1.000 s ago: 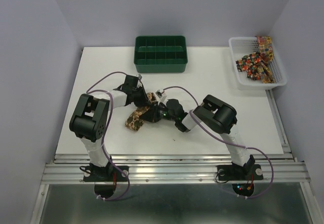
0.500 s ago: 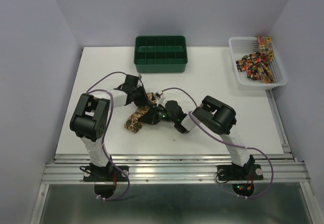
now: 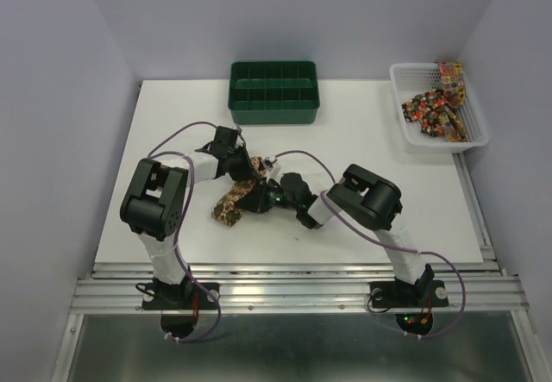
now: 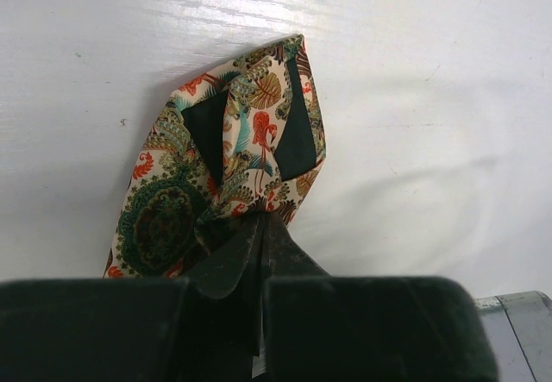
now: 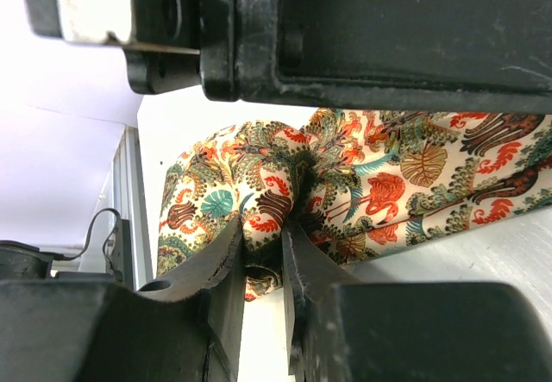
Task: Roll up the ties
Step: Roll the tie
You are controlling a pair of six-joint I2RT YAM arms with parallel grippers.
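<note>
Brown patterned tie [image 3: 229, 207] lies near the middle of the white table [image 3: 414, 205], and both arms meet over it. From the left wrist, the left gripper [image 4: 261, 227] is pinched tight on 1 end of the tie, likely to hold it steady. From the right wrist, the right gripper [image 5: 263, 246] squeezes a bunched fold, likely to start the roll.

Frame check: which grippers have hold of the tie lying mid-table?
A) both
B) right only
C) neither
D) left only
A: the left gripper is shut on a bunched end of the tie, and in its own wrist view the right gripper pinches a fold of the printed fabric.
</note>
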